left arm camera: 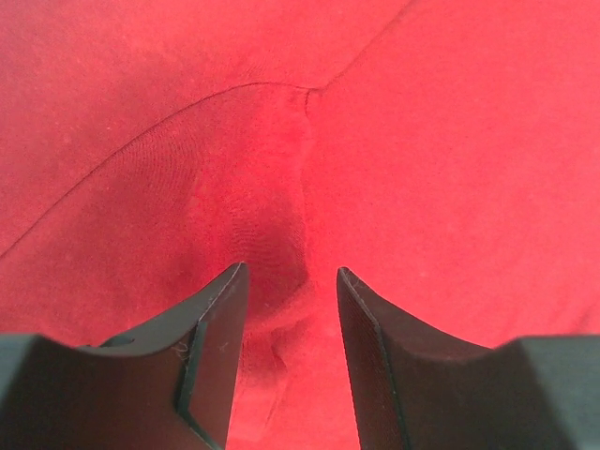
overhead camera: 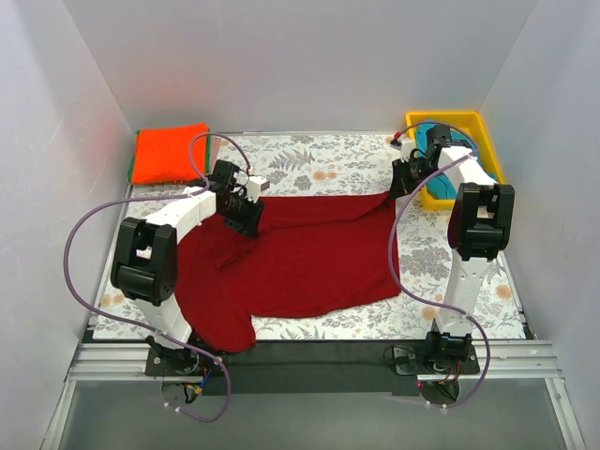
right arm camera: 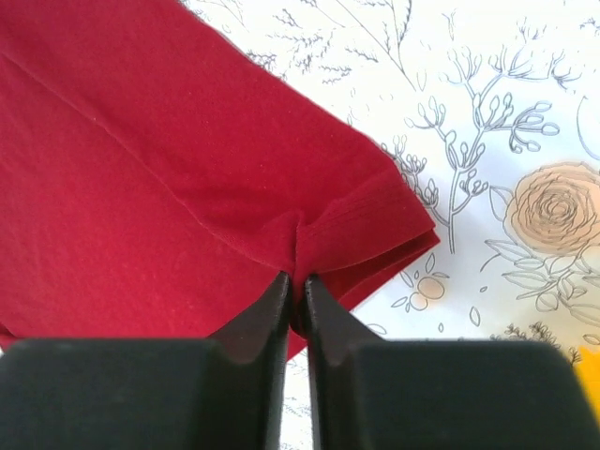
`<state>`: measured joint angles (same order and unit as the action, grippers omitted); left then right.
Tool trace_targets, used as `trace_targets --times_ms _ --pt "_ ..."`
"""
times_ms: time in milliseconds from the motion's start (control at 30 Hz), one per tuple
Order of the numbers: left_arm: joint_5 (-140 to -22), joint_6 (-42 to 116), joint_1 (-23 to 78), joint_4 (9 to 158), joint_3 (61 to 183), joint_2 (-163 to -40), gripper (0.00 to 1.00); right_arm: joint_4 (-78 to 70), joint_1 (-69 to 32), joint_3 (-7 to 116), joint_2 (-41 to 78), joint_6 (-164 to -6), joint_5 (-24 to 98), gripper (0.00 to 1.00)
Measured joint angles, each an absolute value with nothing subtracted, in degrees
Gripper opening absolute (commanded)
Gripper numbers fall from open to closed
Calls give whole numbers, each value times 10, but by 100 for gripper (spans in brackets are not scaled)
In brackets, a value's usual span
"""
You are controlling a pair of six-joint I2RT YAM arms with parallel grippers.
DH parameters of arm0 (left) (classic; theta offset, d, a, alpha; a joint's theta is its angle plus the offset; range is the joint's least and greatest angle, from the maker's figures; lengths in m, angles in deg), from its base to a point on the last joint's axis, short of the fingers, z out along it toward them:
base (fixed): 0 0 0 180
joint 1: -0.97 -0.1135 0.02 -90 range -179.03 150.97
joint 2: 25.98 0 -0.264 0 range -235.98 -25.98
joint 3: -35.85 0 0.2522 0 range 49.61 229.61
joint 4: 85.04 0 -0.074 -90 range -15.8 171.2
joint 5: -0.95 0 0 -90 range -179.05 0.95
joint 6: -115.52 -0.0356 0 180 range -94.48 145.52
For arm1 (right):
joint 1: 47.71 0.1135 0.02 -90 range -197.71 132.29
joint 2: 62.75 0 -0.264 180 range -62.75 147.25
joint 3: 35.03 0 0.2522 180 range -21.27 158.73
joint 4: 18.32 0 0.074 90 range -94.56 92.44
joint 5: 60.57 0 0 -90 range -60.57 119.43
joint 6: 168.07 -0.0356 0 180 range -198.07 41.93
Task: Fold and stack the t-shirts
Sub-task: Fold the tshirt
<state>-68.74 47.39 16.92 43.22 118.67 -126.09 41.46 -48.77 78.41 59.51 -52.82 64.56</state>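
Top external view: a dark red t-shirt of soft cloth [overhead camera: 300,253] lies spread and rumpled across the middle of the flower-printed bench [overhead camera: 328,164], with one part trailing toward the near left edge. The left pincer [overhead camera: 246,217] sits low over the shirt's far left part. Its wrist view shows the two black fingers [left arm camera: 211,347] spread apart, with a raised ridge of red cloth lying between them. The right pincer [overhead camera: 401,180] is at the shirt's far right corner, pressed together on a small fold of the hemmed edge. A folded bright orange-red t-shirt [overhead camera: 169,153] rests in the far left corner, well apart. A teal cloth [overhead camera: 433,141] lies in the yellow plastic bin [overhead camera: 464,119] at far right.
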Motion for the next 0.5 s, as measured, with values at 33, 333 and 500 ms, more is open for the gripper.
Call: trace_targets --times_ms 33,333,500 --pt "-689 474 169 432 1187 -1265 41 417 -488 784 595 -528 643 11" --pt "-697 475 169 431 1190 -1289 43 442 -488 781 594 -493 616 15" --pt "-700 474 169 431 1190 -1289 43 457 -488 753 586 -457 584 25"
